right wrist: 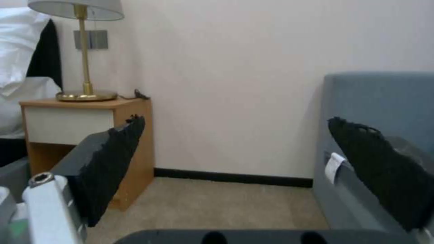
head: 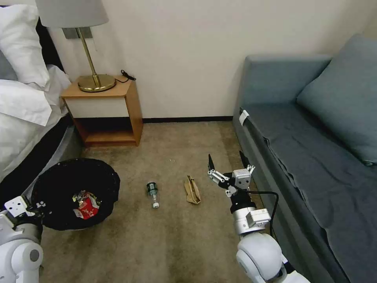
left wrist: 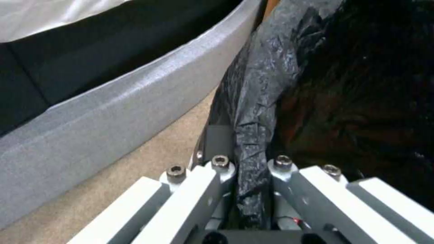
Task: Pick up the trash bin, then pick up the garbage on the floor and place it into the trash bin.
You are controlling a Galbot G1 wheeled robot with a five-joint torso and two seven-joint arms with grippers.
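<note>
- The left gripper (left wrist: 246,189) has its jaws clamped on the folded black bag at the rim of the trash bin (head: 76,192), at the lower left of the head view, beside the bed (head: 23,118).
- The right gripper (head: 227,163) has its jaws spread wide and holding nothing, raised over the carpet just beside the sofa front; from its wrist view the two black pads (right wrist: 113,162) frame the far wall.
- Inside the bin lie a red-and-white wrapper (head: 88,208) and a yellowish wrapper (head: 79,195), touching each other.
- On the carpet (head: 176,243), a small clear bottle (head: 152,193) with a green label and white cap lies on its side, between the bin and a crumpled brown paper bag (head: 192,190).
- The paper bag lies near the right gripper, on its left side.
- The floor is beige short-pile carpet meeting a dark skirting board under a cream wall (head: 188,59).
- A wooden nightstand (head: 106,114) stands against the wall beside the bed and bears a brass lamp (head: 94,78).
- A blue-grey sofa (head: 314,157) with a cushion runs along the right side.
</note>
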